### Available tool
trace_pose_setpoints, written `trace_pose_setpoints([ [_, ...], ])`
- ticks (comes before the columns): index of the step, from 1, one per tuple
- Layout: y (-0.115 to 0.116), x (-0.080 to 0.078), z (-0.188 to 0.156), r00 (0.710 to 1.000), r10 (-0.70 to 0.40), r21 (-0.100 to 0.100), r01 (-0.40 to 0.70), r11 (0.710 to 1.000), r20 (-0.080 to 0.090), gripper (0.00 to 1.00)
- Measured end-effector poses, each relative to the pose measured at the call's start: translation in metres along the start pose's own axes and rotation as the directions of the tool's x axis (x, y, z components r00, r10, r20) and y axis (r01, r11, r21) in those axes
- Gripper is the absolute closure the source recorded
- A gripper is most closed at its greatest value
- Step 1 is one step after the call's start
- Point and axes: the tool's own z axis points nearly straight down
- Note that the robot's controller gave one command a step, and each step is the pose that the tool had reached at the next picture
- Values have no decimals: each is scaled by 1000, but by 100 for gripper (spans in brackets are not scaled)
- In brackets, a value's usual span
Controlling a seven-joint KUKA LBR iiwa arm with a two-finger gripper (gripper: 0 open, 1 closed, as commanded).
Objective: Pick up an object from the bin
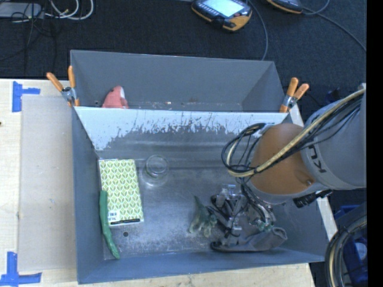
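So the whole thing comes down to what's under the gripper [234,222], which is parked low in the near right corner of the bin [173,82], right over a dark tangle [230,232] of small stuff lying close to the near wall. Honestly can't tell if the claw is spread or pressed together, because it's dark metal against dark clutter and the two run into each other. I also can't say it's pinching anything. The tangle isn't off to one side, it's basically straight below, so my guess is the next move is mostly up and down, not a sideways reach. The heap stretches roughly along the near wall. A greenish piece [202,219] sticks out toward the view's left, and a grey flat piece [266,239] trails off to the right, just beside the near wall. The orange cover [281,169] on the wrist hangs above and behind all that. Further out on the floor, well apart to the left, there's a green patterned box [121,190] lying flat with its long side running near to far, and a green strip [108,227] tucked along its left edge. Past that is a clear cup [155,166] near the foot of the far slope. Way at the back, a pink thing [115,98] pokes up behind the slope.
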Motion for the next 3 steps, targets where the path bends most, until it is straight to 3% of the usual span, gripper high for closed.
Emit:
trace_pose_setpoints([
  [1,-22,1,-15,985,174,-2,-174,985,4,0],
  [2,-17,-2,8,998,66,0,-66,998,-1,0],
  [3,-20,4,11,900,435,-3,-435,900,0,100],
])
